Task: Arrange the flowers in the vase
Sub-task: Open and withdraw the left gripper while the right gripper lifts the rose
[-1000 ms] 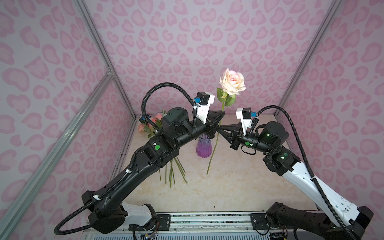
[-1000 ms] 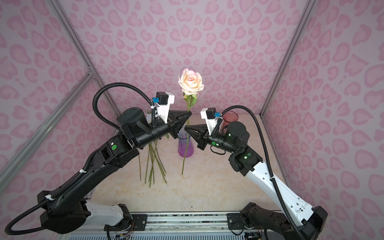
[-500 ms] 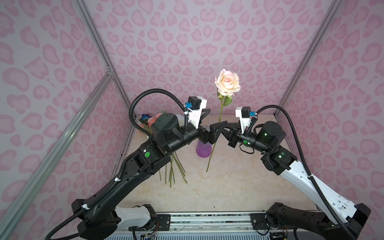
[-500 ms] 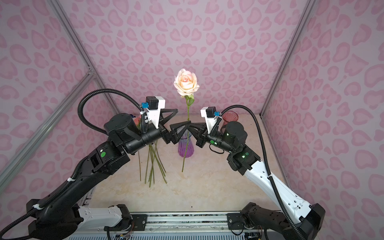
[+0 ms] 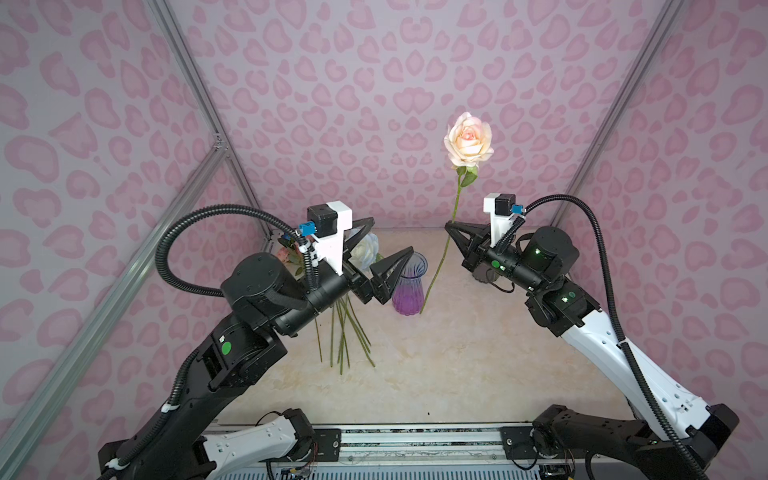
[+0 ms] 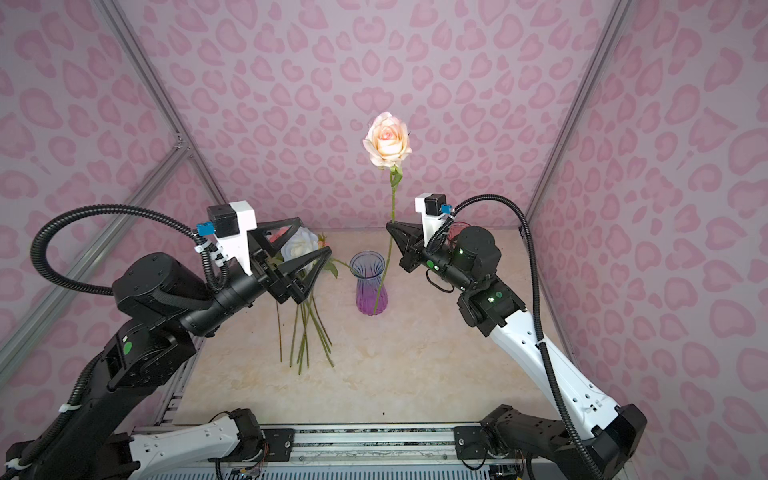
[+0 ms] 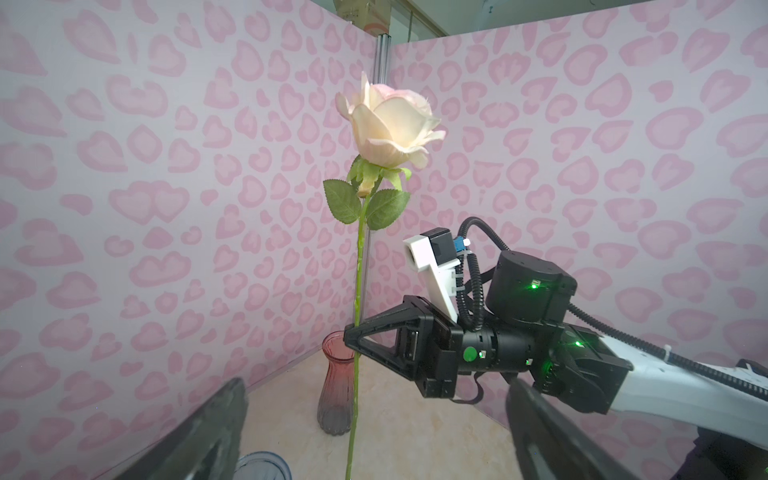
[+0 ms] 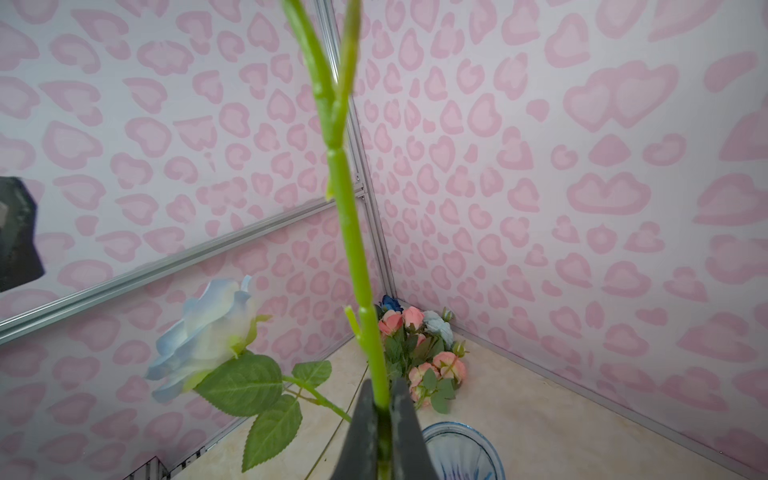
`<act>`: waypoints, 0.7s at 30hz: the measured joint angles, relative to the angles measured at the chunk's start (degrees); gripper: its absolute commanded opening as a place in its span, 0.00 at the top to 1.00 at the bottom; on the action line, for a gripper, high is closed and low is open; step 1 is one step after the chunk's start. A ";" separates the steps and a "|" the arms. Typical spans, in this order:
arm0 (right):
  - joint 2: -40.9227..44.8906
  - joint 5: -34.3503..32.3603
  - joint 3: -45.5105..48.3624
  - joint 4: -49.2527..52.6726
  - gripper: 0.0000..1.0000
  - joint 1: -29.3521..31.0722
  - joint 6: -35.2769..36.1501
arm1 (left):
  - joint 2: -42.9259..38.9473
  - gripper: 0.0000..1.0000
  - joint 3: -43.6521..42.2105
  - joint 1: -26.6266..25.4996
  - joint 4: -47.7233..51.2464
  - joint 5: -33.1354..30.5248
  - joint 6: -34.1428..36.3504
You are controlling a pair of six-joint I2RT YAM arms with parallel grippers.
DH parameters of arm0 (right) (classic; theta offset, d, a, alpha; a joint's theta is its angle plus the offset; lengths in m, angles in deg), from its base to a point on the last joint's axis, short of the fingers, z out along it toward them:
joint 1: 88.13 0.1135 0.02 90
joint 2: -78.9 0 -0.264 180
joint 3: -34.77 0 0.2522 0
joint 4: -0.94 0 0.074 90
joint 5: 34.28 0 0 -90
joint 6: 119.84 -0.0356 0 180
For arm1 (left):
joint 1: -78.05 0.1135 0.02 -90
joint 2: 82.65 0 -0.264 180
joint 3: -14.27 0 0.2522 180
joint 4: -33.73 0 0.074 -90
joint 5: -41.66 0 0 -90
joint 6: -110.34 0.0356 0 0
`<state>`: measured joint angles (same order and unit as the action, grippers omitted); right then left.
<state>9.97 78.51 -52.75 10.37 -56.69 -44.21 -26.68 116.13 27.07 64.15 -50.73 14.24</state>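
Right gripper (image 5: 449, 226) pinches the cream rose (image 5: 468, 139) stem (upright, near the purple vase (image 5: 409, 289)); left gripper (image 5: 390, 235) fingers stand spread.

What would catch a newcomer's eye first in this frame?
The tall cream-pink rose stands out, held upright in mid-air with its stem pinched in the shut right hand near the middle of the cell. Just below stands the purple vase, which holds a pale blue-white rose leaning out to the left. The left hand hangs wide open to the vase's left, near the remaining flowers lying on the table.
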 measured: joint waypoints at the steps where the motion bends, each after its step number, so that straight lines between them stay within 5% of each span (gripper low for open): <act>1: -0.48 -0.37 -0.59 0.02 1.00 -0.31 0.07 | -1.03 0.03 -0.48 0.11 0.42 -1.27 0.13; 7: -3.96 -2.27 -4.15 0.48 1.00 -2.14 1.18 | -8.26 0.03 -11.41 4.31 2.91 -11.41 -0.02; 12: -5.77 -3.50 -5.73 0.02 1.00 -3.82 1.42 | -12.90 0.04 -20.61 14.19 6.19 -15.47 -3.98; 16: -7.93 -3.72 -6.36 -2.23 1.00 -4.72 1.40 | -14.91 0.04 -26.45 22.64 6.08 -14.62 -8.83; 21: -12.68 -3.63 -9.18 -3.61 1.00 -5.38 1.25 | -15.80 0.04 -33.24 27.19 8.41 -11.10 -14.34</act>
<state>-2.71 74.88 -61.93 6.76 -62.07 -42.96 -42.48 82.89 54.26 72.57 -61.84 -0.10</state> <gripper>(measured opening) 0.060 0.957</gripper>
